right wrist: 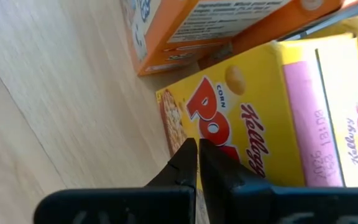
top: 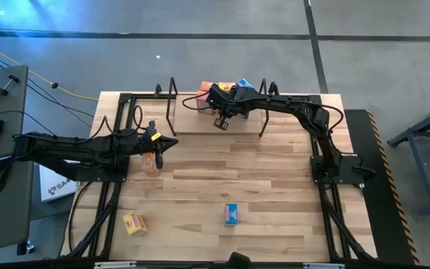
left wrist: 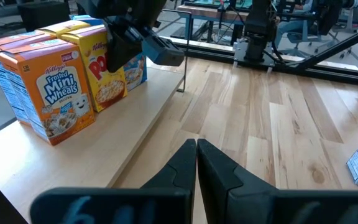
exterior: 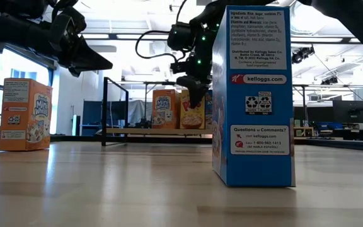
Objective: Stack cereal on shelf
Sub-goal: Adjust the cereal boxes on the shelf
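Note:
The shelf stands at the table's far middle. On it stand two orange cereal boxes, two yellow ones and two blue ones, upright on their bases. My right gripper is shut, slanting down just in front of a yellow box. My left gripper hovers shut above the table's left part, above an orange box. A yellow box and a blue box lie nearer the front edge. My right gripper's shut fingertips stand over the yellow box's front face, coming slanting down from the table's near side. Whether they touch it, I cannot tell. The box stands upright on the shelf plank.
Black wire uprights stand at both ends of the shelf. In the low view the blue box stands close in front and hides much of the right side. Bare planks lie between the shelf and the loose boxes.

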You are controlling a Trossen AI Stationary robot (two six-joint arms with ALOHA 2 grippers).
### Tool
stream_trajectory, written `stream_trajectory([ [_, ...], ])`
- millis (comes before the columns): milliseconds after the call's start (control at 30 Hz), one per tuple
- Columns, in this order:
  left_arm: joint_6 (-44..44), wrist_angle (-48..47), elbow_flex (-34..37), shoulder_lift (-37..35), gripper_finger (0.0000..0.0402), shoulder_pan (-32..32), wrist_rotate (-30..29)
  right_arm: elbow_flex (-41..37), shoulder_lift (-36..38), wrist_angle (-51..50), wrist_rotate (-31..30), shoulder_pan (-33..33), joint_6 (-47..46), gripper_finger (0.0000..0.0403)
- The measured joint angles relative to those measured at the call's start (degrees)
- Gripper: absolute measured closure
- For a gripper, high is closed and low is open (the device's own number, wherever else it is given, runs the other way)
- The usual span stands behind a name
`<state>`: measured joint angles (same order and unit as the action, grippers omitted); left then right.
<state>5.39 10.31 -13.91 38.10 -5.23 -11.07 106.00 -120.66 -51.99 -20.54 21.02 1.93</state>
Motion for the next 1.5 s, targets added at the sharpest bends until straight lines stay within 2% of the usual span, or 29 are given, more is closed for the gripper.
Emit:
stream_trajectory([
  [300,0.0,0.0,0.0,0.0,0.0394,0.0,0.0,0.0,0.5,-1.0,0.2,-1.4,2.0,0.0403],
  [533,0.0,-0.1,0.0,0.0,0.0394,0.0,0.0,0.0,7.7,-4.8,1.5,-3.3,1.9,0.0403],
  [633,0.0,-0.1,0.0,0.0,0.0394,0.0,0.0,0.0,12.3,-4.1,1.5,-0.9,-0.3,0.0403],
  [767,0.2,0.0,0.0,0.0,0.0394,0.0,0.0,0.0,15.2,-4.8,3.1,5.6,-6.5,0.0394],
  [933,0.3,0.1,0.0,0.0,0.0394,0.0,0.0,0.0,14.3,-6.1,10.1,13.0,-7.5,0.0329],
  [1133,0.3,0.3,0.0,0.0,0.0394,0.0,0.0,0.0,12.8,-6.0,12.4,16.6,-7.5,0.0209],
  [1233,0.4,0.3,0.0,0.0,0.0394,0.0,0.0,0.0,11.7,-6.0,13.3,17.0,-8.3,0.0164],
  [1333,0.4,0.3,0.0,0.0,0.0394,0.0,0.0,0.0,10.4,-6.0,13.5,17.0,-8.4,0.0145],
  [1500,0.4,0.3,0.0,0.0,0.0394,0.0,0.0,0.0,9.1,-5.8,12.2,17.6,-8.1,0.0142],
])
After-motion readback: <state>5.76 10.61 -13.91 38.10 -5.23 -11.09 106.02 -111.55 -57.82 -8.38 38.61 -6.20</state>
